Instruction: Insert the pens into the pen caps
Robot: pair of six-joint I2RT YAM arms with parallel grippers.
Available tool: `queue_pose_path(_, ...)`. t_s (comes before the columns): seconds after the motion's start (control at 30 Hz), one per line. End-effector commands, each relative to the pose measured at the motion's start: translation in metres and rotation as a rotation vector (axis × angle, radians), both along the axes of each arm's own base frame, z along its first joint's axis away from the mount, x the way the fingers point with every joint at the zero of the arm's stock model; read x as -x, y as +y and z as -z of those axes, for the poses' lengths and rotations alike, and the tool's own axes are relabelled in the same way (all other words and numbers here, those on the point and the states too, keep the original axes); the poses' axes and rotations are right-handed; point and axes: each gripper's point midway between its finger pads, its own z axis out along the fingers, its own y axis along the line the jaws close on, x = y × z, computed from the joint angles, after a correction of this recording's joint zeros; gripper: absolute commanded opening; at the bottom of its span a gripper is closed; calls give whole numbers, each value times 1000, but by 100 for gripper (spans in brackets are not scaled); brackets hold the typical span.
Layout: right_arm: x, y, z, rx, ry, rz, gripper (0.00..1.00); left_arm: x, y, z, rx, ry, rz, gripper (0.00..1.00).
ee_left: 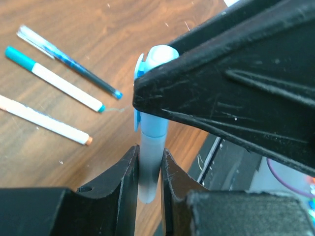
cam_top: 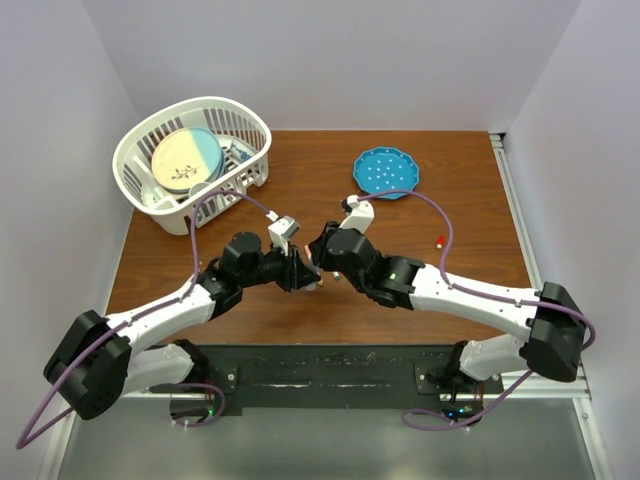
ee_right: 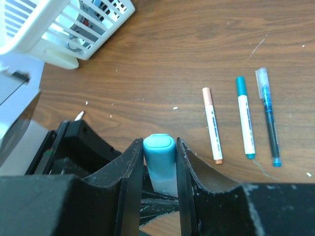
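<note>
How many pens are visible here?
4. Three lie on the table: an orange-tipped white pen, a teal-tipped white pen and a dark blue pen. The thick light blue pen is held by the left gripper and right gripper. More may be hidden beneath the arms.

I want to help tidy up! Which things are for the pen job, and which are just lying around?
For the job: light blue pen, its light blue cap, orange-tipped pen, teal pen, dark blue pen, small red cap.
Just lying about: white basket, blue plate.
</note>
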Motion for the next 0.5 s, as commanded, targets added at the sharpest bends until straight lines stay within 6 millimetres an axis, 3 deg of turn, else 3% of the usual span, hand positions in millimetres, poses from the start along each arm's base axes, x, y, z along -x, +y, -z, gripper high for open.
queue_pose_path(0.0, 101, 25, 64, 84, 254, -273, 0, -78, 23, -111, 245, -318, -260, 0)
queue_pose_path(0.3, 102, 31, 74, 96, 243, -269, 0, -69, 26, -130, 317, -339, -231, 0)
queue_pose_path(0.4, 96, 30, 58, 89, 208, -252, 0, -64, 21, -123, 305, -322, -185, 0)
queue_pose_path(0.47, 80, 32, 29, 84, 124, -219, 0, -58, 18, -116, 299, -301, -151, 0)
